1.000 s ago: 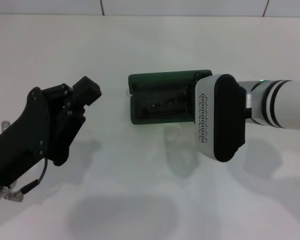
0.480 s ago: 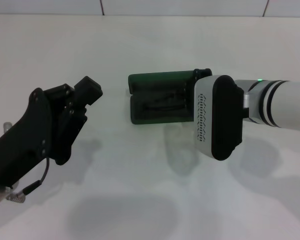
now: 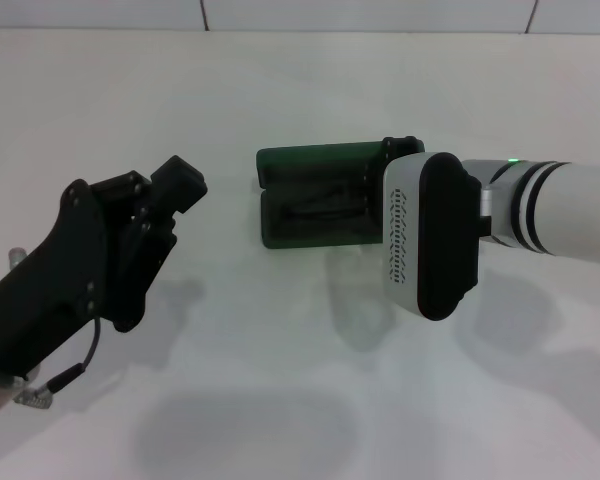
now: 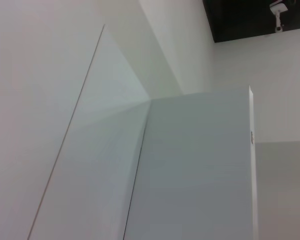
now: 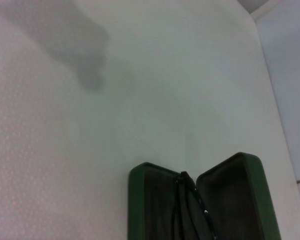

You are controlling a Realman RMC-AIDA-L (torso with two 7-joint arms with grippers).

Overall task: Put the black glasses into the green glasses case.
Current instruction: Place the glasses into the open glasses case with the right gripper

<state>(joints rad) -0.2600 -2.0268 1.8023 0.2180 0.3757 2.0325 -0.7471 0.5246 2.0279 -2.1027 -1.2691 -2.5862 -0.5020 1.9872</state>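
Where hinged open, black glasses [image 5: 190, 210] inside green glasses case [image 3: 320, 160].

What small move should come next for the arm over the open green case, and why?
Probably lift the right gripper clear: the thin black-framed glasses already lie inside the open dark green hard-shell case, so closing the lid looks like what remains. The left gripper is off to the left.
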